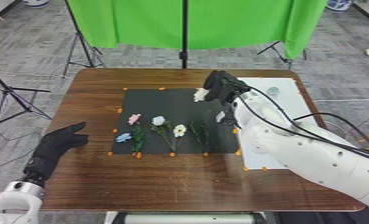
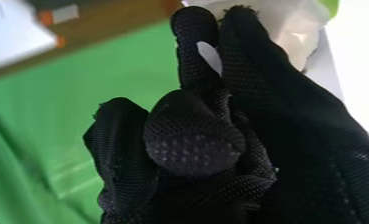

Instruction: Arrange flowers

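From my station: white flower (image 1: pixel 201 94) partly hidden by right hand (image 1: pixel 219 87); its stem I can't make out. Green curtain (image 1: pixel 136 27) cut off by head view's top edge.

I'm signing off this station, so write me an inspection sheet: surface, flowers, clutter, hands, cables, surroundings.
Surface: brown table, with black mat and white board.
Flowers: pink flower, blue flower, white flower and cream flower lie on the mat, with greenery.
Clutter: orange marks along the mat's edges.
Hands: left hand open at the table's left; right hand pinches the far white flower.
Cables: black cables along the right arm.
Surroundings: green cloth, stands, grey floor.
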Controlling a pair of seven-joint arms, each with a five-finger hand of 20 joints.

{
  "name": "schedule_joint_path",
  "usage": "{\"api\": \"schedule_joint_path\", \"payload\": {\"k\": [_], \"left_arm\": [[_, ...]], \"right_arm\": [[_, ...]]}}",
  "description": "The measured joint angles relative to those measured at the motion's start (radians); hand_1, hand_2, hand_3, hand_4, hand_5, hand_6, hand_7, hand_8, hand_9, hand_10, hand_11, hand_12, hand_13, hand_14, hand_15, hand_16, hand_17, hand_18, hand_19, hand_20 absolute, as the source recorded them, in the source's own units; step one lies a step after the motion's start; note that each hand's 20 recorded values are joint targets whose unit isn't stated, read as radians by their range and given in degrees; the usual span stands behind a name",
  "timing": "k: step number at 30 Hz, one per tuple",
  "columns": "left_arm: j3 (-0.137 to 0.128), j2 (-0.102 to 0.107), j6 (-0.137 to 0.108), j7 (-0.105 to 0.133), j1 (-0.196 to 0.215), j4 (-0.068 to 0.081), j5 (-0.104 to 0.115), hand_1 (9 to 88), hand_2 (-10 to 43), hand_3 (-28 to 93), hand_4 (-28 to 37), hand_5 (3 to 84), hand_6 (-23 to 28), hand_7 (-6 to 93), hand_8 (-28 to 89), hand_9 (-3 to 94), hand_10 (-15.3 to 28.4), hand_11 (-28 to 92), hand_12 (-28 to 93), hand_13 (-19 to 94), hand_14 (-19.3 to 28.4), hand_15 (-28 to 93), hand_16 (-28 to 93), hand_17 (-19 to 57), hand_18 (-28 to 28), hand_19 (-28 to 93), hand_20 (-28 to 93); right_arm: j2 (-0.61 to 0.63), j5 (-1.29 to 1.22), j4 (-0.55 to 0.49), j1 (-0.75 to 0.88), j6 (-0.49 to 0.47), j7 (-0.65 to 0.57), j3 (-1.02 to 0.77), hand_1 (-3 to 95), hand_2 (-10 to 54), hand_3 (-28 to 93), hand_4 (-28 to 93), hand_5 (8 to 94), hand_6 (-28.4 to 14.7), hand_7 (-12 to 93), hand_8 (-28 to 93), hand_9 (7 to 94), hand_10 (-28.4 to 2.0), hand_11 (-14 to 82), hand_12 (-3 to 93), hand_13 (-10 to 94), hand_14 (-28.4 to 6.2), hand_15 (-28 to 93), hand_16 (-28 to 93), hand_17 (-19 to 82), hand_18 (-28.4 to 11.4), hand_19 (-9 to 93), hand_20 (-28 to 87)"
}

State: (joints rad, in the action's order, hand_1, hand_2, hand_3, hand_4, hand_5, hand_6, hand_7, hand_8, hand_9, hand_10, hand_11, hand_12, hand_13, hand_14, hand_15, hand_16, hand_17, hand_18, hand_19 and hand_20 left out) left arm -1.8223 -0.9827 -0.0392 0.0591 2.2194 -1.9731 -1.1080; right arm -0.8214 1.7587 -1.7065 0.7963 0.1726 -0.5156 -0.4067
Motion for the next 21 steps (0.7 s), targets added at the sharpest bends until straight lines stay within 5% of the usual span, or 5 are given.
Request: {"api": "schedule_joint_path", "payload": {"k": [21], "left_arm": [[0.0,-0.001,0.01,-0.004,-0.001,0.001,-0.002,24.7,17.9,65,-26.2,43.9,3.9,8.5,-6,48.6,15.1,19,11,41,19.8,17,-3,9.1,13.0,11,14]], "right_arm": [[-0.028,-0.067,0.001,0.033,-0.049,-0.003,0.021,57.2,-9.5,57,-14,74.6,-1.7,17,5,81.8,-11.9,10.0,30.2,87,-3.3,62,36,60,-16.6,93,56]]}}
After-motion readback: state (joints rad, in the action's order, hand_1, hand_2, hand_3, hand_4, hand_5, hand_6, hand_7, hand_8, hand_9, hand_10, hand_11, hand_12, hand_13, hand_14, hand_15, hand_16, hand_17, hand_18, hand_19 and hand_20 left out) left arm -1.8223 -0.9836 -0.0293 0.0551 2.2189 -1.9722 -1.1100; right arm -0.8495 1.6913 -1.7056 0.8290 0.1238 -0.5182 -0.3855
